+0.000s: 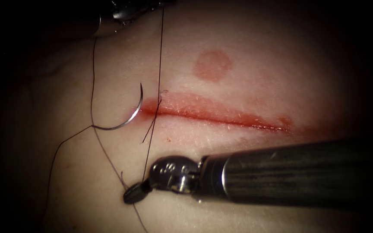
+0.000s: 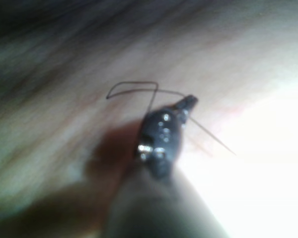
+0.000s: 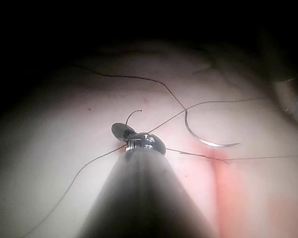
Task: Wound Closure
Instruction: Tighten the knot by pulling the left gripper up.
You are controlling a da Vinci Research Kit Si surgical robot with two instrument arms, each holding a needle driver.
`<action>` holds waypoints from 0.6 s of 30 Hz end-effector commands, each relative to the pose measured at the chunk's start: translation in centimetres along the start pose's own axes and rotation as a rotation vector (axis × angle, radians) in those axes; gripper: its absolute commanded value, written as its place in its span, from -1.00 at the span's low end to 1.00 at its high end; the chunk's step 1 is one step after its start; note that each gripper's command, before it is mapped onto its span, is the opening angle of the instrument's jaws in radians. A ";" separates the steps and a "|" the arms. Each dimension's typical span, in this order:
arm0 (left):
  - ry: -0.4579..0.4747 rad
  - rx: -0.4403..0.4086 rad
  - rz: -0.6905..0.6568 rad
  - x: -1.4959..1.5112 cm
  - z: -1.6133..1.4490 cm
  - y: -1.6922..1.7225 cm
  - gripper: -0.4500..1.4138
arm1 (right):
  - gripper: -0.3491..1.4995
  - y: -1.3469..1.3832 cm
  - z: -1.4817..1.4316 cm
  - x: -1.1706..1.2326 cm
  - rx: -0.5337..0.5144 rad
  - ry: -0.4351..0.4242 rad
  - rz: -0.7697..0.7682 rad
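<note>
The needle (image 1: 128, 115) lies free on the tissue (image 1: 247, 172) at the left end of the cut (image 1: 221, 115) — no tool grasps it, and whether its tip touches the cut's end I cannot tell. The right tool (image 1: 135, 192), below the cut, has its jaws clenched on the thread (image 1: 157, 77), which runs taut up across the cut's left end toward the left tool (image 1: 128, 11) at the upper edge. Whether that tool's jaws grasp anything — they sit mostly out of frame — cannot be told.

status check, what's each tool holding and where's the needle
Right tool shut on thread. Left tool holds the same thread. Needle free, lying on tissue at cut's left end.
</note>
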State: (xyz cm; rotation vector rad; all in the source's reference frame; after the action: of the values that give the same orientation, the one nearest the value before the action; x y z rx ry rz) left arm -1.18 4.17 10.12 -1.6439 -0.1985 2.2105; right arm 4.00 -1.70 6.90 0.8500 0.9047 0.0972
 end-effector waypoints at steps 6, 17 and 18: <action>-0.004 0.005 0.011 -0.04 0.07 -0.01 -0.89 | -1.00 0.04 0.10 -0.04 0.023 0.006 0.003; -0.035 0.093 -0.002 -0.02 0.05 -0.06 -0.89 | -1.00 0.15 0.38 -0.01 0.065 0.016 0.015; -0.045 0.094 -0.003 -0.01 0.04 -0.06 -0.89 | -1.00 0.12 0.34 0.03 0.072 0.023 0.018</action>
State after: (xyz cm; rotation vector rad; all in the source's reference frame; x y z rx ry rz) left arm -1.15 4.19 10.10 -1.5394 -0.1034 2.2216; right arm 4.26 -1.76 7.04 0.9240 0.9258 0.0925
